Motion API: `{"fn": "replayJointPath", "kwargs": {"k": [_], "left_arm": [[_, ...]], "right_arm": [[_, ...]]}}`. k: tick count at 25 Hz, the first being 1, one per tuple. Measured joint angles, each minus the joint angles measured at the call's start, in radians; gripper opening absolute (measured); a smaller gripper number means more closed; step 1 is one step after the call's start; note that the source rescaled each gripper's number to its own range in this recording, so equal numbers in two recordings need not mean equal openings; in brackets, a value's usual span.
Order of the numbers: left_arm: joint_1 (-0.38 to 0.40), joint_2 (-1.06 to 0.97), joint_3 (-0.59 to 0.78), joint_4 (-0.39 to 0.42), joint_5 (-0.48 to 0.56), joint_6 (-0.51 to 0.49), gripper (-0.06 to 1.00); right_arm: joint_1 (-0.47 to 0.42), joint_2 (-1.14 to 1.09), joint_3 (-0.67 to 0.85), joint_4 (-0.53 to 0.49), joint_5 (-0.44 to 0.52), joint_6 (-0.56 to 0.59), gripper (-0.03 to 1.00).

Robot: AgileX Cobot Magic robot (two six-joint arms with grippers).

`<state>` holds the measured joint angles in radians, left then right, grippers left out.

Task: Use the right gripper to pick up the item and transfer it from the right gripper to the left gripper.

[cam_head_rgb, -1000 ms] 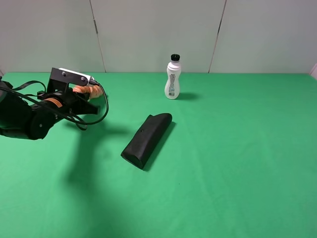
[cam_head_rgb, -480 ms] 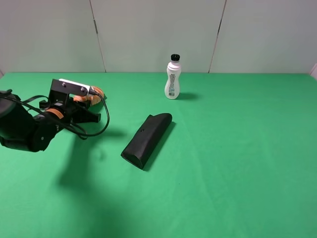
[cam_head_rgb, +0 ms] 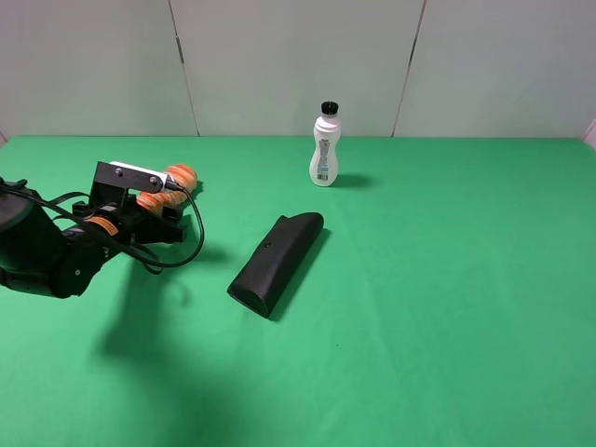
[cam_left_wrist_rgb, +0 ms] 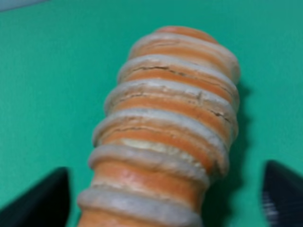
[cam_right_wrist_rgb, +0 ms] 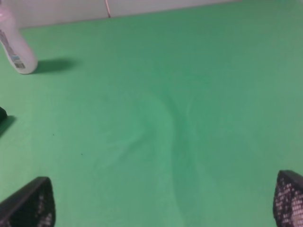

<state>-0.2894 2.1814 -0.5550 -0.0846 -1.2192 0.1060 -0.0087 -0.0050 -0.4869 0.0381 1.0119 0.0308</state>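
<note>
Taking the black case (cam_head_rgb: 277, 264) at the middle of the green table (cam_head_rgb: 447, 307) as our landmark, we find the left gripper (cam_head_rgb: 172, 209) well to its left and a little farther back, low over the cloth, with the item (cam_head_rgb: 170, 185) between its fingers. In the left wrist view the orange, cream-ribbed roll (cam_left_wrist_rgb: 163, 137) fills the gap, yet both dark fingertips (cam_left_wrist_rgb: 40, 201) stand clear of its sides with green showing between, so we judge the jaws parted and the roll lying loose rather than clamped (whether it rests on the cloth or on the gripper body we cannot tell). The risk we see is that a soft, round log let go here rolls away, or is nudged as the fingers draw back past it, since it sits close between them. Its far end points roughly toward the back edge of the table, where little room is left. Behind and to the right of the case, the white bottle (cam_head_rgb: 324, 146) stands upright, well apart from everything. Right of the case the table is bare; the right gripper (cam_right_wrist_rgb: 161, 208) shows only in its own view, fingertips spread wide and empty, with open cloth beneath it.
</note>
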Motion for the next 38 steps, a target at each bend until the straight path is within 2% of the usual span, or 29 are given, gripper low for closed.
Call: {"fn": "replayJointPath", "kwargs": {"k": [2,4,9,11,14,20,28,38], "left_arm": [[0.000,0.000,0.000,0.000,0.000,0.000,0.91],[0.000,0.000,0.000,0.000,0.000,0.000,0.96],[0.000,-0.057,0.001,0.000,0.006,0.000,0.99],[0.000,-0.117,0.001,0.000,0.042,0.004,1.00],[0.000,-0.230,0.003,-0.016,0.184,0.024,1.00],[0.000,-0.475,0.005,-0.098,0.479,0.045,1.00],[0.000,-0.761,0.006,-0.103,0.876,0.048,1.00],[0.000,-1.018,0.006,-0.103,1.237,0.049,1.00]], "right_arm": [[0.000,0.000,0.000,0.000,-0.001,0.000,1.00],[0.000,0.000,0.000,0.000,-0.001,0.000,1.00],[0.000,0.000,0.000,0.000,-0.001,0.000,1.00],[0.000,0.000,0.000,0.000,-0.001,0.000,1.00],[0.000,0.000,0.000,0.000,-0.001,0.000,1.00],[0.000,0.000,0.000,0.000,-0.001,0.000,1.00],[0.000,0.000,0.000,0.000,-0.001,0.000,1.00],[0.000,0.000,0.000,0.000,-0.001,0.000,1.00]]}}
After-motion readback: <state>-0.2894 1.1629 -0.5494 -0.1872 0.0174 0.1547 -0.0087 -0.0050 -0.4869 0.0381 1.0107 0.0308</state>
